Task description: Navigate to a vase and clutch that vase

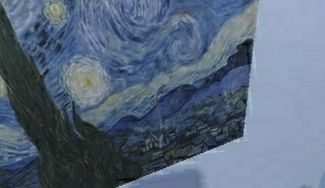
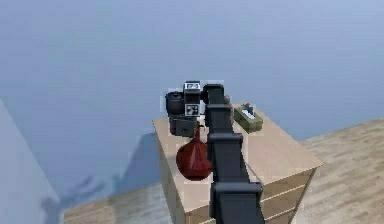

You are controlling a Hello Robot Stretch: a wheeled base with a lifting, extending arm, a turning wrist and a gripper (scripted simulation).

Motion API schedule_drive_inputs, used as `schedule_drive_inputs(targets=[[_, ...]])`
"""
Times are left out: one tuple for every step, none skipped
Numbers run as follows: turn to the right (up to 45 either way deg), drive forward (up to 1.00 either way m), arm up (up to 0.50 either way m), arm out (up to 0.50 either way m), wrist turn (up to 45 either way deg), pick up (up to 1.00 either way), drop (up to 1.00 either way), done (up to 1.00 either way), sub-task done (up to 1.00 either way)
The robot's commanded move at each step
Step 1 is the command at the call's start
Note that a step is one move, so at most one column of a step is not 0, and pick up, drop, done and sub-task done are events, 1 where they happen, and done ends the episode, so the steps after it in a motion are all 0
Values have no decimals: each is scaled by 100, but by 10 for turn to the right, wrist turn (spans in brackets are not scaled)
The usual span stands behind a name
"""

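- Evidently the driving part of the task looks done. In the arm side view the vase is in the lower middle of the frame, against the top of a wooden table, and the arm rises from the bottom edge just to its right.
- The hand is just above the vase, at the arm's far end. The tabletop lies behind both, so I cannot tell whether the hand touches the vase, what state its fingers are in, or whether it holds anything.
- What seems left is to make sure of the hold and lift the vase clear of the table.
- The vase is dark red and smooth-looking, with a round belly that narrows to a short neck pointing up toward the hand.
- The table is pale, flat-topped wood with drawer fronts at the lower right. A small green boxy thing rests on its top, right of the arm.
- The arm is a dark, matte, square bar. The wall behind is plain blue-grey, and plank floor shows at the right edge.
- In the forward view, a large painting of a swirling night sky hangs on a pale wall, with a dark flame-shaped tree at its left.
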Motion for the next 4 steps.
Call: schedule_drive_inputs(targets=[[0,0,-30,0,0,0,0,0,0],[0,0,0,0,0,100,0,0,0],[0,0,10,0,0,0,0,0,0],[0,0,0,0,0,0,0,100,0]])
